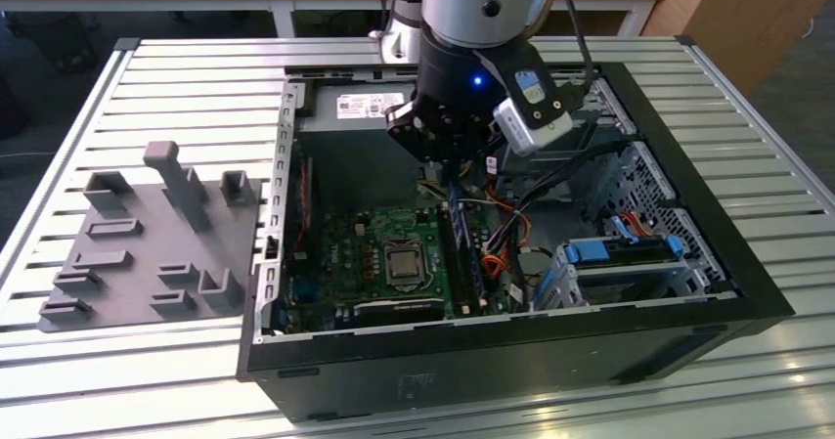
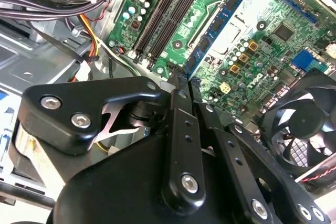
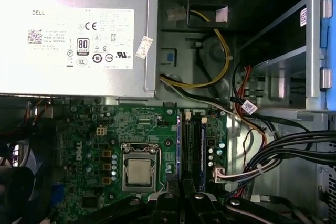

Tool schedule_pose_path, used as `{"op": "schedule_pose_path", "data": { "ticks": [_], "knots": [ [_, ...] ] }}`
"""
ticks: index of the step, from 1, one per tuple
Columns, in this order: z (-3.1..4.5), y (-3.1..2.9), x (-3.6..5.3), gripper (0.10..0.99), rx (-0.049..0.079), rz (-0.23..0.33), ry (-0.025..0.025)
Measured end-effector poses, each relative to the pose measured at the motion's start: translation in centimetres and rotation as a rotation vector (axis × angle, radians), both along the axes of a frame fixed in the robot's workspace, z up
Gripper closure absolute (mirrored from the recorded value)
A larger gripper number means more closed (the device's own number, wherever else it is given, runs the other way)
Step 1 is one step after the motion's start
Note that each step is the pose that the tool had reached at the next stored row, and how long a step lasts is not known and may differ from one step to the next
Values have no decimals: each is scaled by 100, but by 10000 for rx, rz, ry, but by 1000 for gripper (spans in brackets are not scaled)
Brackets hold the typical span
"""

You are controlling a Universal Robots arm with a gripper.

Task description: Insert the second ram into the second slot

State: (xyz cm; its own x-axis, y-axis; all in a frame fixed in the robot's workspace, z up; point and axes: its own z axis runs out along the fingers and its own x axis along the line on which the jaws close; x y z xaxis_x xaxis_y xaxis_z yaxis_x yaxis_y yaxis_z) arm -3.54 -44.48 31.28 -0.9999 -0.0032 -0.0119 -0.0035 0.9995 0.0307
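— So, where are we with the second ram?

— Late in the insertion, as I read it. It stands blue and on edge among the slots, on the side nearest the processor. Another blue stick stands farther over. I can't tell whether the ram is pressed fully home.

— And the gripper?

— My gripper is clenched, fingertips nearly together, and I see the end of the ram between them. It hangs inside the case, above the board and over one end of that ram. As far as I can judge, it's holding it by that end.

— What would a further move ask of you?

— If a press is wanted, I'd come straight down on the ram's top edge, square to the slot. I'd also keep off the cables nearby.
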Motion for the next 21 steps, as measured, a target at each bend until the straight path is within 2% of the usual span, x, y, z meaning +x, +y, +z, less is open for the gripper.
{"op": "schedule_pose_path", "data": {
  "ticks": [11, 21],
  "knots": [
    [-120, 0, 0, 949, -11, -15, -7],
    [-155, 0, 0, 949, -51, -16, -8]
  ]
}}
